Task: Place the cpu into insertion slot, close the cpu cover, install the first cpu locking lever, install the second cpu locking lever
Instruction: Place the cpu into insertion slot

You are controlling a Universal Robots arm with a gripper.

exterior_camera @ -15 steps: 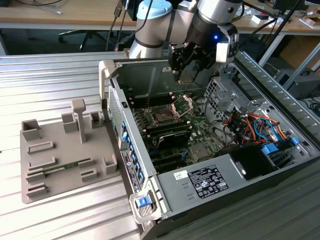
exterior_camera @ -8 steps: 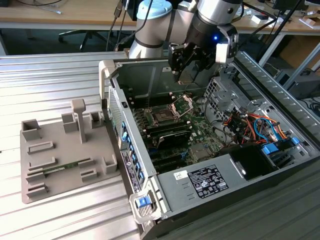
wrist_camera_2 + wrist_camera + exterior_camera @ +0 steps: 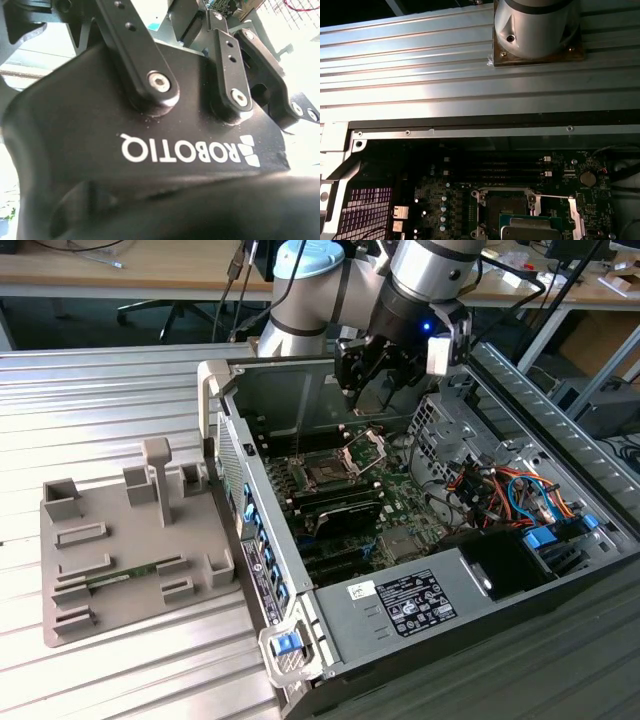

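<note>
My gripper hangs inside the open computer case, a short way above the motherboard. The cpu, silvery on top with a green edge, hovers at the gripper's end, overlapping one side of the insertion slot. The gripper looks shut on it, though the fingertips are hidden. The insertion slot is a silvery metal frame with a dark centre on the green board. The cpu cover stands raised on its hinge beside the slot. In the second wrist view I see the gripper's black body and finger links.
Long black memory slots lie beside the socket. A grey box with a white label fills the near end of the case. Coloured cables crowd the exterior view's right. A grey fixture plate lies on the ribbed table, left.
</note>
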